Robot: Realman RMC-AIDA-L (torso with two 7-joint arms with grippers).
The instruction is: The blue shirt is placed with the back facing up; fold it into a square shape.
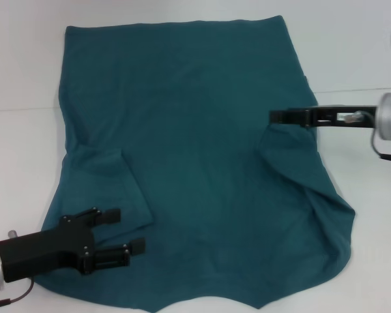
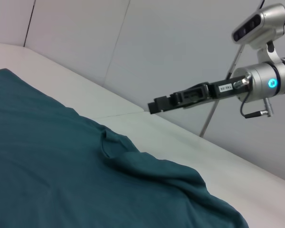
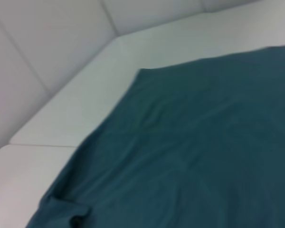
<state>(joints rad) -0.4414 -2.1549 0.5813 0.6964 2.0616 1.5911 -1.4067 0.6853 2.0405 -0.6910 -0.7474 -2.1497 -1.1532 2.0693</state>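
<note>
You are looking down at the white table [image 1: 26, 78], which carries everything in view. The blue shirt [image 1: 195, 156] lies spread across most of it, plain side up, the straight hem at the far edge and the sleeves toward the near edge. The left sleeve lies folded inward over the body; the right sleeve side is bunched into raised folds, seen also in the left wrist view as a ridge of cloth [image 2: 147, 164].

The left gripper [image 1: 120, 231] lies low over the near-left corner of the shirt, beside the folded sleeve, its two fingers set apart with cloth showing between them; you cannot tell whether they touch the fabric.

The right gripper [image 1: 277, 117] reaches in from the right at the shirt's right edge, just above the bunched sleeve. In the left wrist view it [image 2: 154, 105] hangs clear above the cloth, holding nothing. Its fingers appear as a single narrow bar, so you cannot tell whether they are apart or together.

The right wrist view shows only shirt [image 3: 204, 142], table and the walls behind.
</note>
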